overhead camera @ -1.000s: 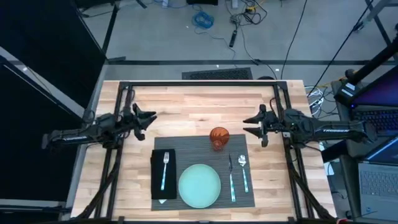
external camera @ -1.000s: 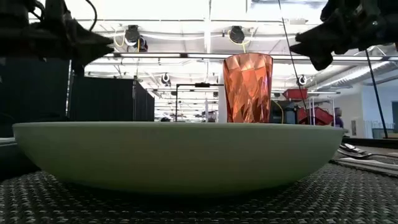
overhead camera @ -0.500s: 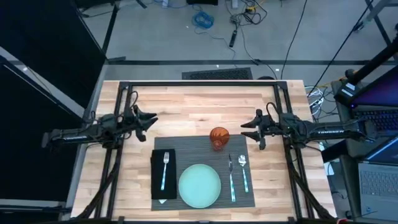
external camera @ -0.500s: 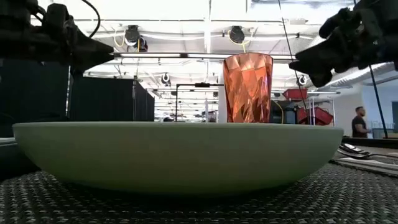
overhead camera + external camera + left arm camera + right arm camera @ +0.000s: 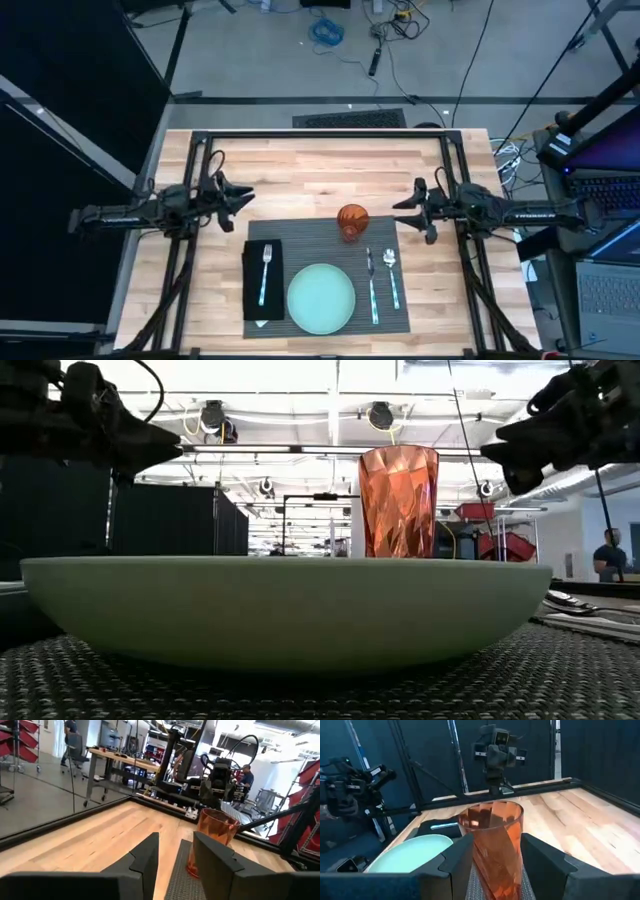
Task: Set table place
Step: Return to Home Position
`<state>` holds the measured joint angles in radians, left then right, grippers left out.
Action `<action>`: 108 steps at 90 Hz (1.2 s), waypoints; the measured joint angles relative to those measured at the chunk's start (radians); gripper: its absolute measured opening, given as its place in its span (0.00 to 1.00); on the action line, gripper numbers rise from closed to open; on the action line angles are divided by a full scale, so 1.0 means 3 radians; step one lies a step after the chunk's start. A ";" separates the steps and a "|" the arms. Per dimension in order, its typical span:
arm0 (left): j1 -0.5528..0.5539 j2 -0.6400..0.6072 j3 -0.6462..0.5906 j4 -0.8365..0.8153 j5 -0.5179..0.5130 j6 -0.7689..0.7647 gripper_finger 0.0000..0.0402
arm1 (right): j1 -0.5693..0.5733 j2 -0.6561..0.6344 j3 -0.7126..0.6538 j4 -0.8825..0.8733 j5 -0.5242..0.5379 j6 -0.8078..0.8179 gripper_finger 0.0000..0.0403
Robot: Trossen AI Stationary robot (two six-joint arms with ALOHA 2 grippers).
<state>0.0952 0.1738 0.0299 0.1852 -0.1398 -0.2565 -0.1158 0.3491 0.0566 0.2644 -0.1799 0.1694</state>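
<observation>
The dark grey placemat [image 5: 380,235] lies on the wooden table [image 5: 300,170] near its front edge. On the mat rest a pale teal plate [image 5: 321,297], an orange faceted cup [image 5: 351,221] standing upright at the mat's far edge, a black napkin [image 5: 252,290] with a fork [image 5: 266,272] on it, and a knife [image 5: 372,285] and spoon [image 5: 390,275]. My left gripper [image 5: 245,197] hovers open left of the mat's far corner. My right gripper [image 5: 400,212] hovers open just right of the cup [image 5: 492,845], not touching it.
A black metal frame [image 5: 330,133] runs around the table's far part and both arms' bases. Bare wood lies between the two grippers beyond the mat. A person [image 5: 607,555] stands in the room behind.
My right gripper has shifted a little toward the table's near edge and drawn slightly back toward the right edge, away from the cup. The cup and the other things on the mat have stayed in place.
</observation>
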 joint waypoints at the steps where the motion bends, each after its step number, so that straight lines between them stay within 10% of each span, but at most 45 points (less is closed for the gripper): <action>1: -0.0002 0.0000 0.0000 0.0000 0.0000 0.0000 0.26 | 0.0000 -0.0014 0.0000 -0.0017 0.0000 0.0000 0.38; 58: -0.0045 -0.0165 0.0000 0.0058 -0.0065 0.0069 0.26 | 0.0000 -0.1166 -0.0003 -0.0927 0.0018 -0.0132 0.38; 108: -0.0048 -0.0578 0.0003 -0.0587 -0.0782 0.0010 0.26 | 0.0000 -0.1157 -0.0005 -0.1183 0.0324 -0.0141 0.38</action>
<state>0.0807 0.0003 0.0307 0.0092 -0.3744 -0.2535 -0.1158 0.0021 0.0551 -0.0905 -0.0825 0.1272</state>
